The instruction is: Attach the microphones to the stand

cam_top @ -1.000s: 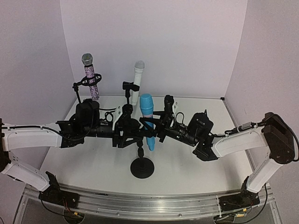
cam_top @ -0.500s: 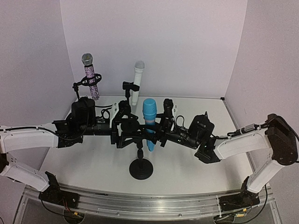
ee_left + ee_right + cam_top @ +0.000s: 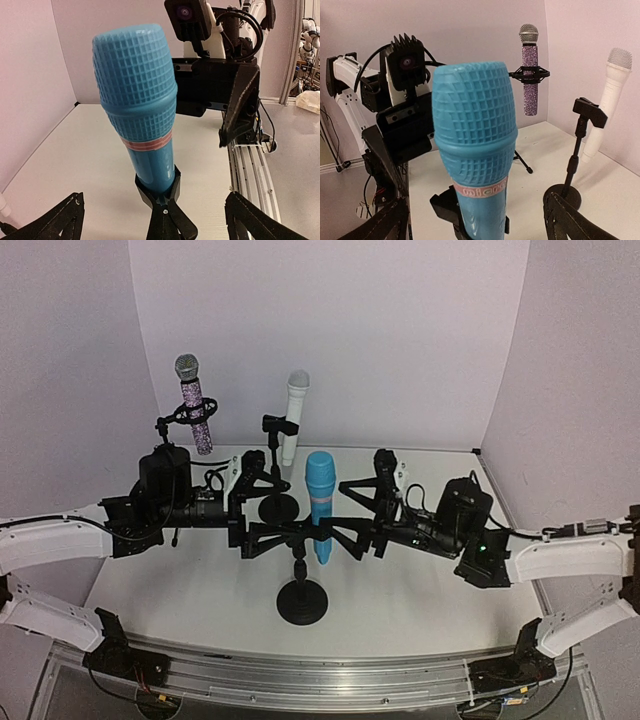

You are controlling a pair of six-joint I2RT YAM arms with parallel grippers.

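The light blue microphone (image 3: pixel 319 502) stands upright in the black clip (image 3: pixel 161 192) of the front round-base stand (image 3: pixel 303 601). My left gripper (image 3: pixel 272 504) is open just left of it, its fingers (image 3: pixel 56 225) spread wide and touching nothing. On the other side my right gripper (image 3: pixel 348 508) is open as well, fingers (image 3: pixel 572 220) apart from the blue microphone (image 3: pixel 476 130). The purple-glitter microphone (image 3: pixel 194 408) sits in a tripod stand's mount at the back left. At the clip of another round-base stand is the white microphone (image 3: pixel 294 412).
The white microphone's stand base (image 3: pixel 278 507) lies close behind my left gripper. The tripod's legs (image 3: pixel 522 162) spread over the back left of the table. Walls close the table at the back and both sides; a metal rail (image 3: pixel 320 672) runs along the near edge.
Both grippers have opened and drawn back sideways from the blue microphone. The microphone, tilted a second ago, now stands upright in the clip on its own.
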